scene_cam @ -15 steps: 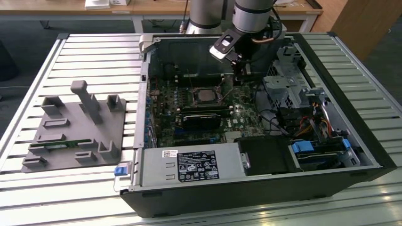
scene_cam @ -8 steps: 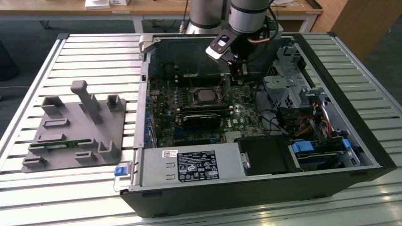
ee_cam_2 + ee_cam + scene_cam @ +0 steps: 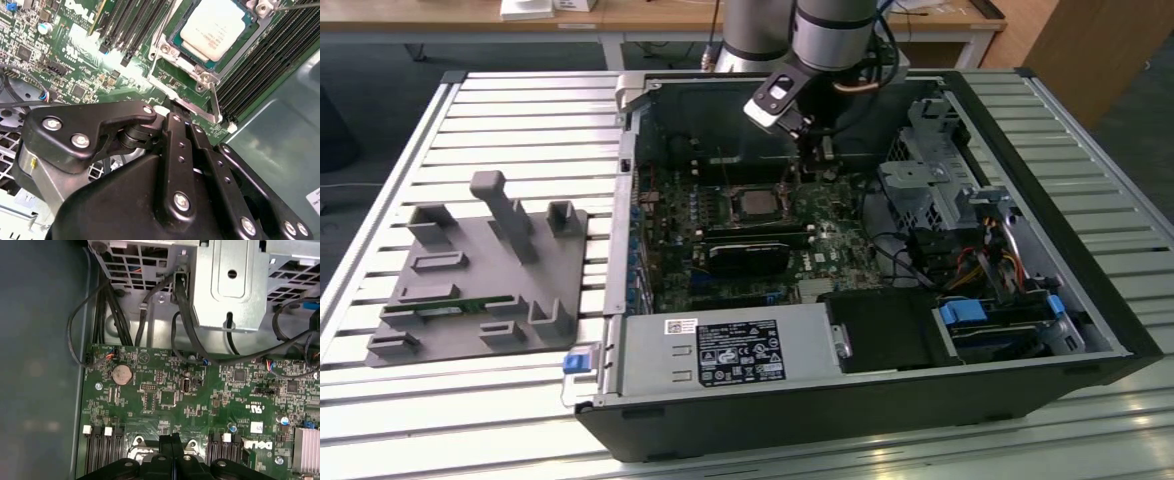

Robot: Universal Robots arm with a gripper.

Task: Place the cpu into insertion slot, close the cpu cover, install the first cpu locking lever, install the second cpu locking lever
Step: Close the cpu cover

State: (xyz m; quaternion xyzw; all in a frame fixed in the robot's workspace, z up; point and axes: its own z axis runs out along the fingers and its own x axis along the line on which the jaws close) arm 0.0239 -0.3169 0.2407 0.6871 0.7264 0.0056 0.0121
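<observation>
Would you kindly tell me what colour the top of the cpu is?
Silvery-white metal with a green border; the cpu shows best in the second wrist view.

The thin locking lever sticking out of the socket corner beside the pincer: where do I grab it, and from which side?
Grip the locking lever near its free tip, the end away from the cpu. It is a thin bare rod with memory slots close alongside, so probably pinch across it from above, from where the pincer hangs.

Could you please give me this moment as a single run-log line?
chip seated in socket | cover still open | claw shut, beside a lever | working inside computer case
</observation>
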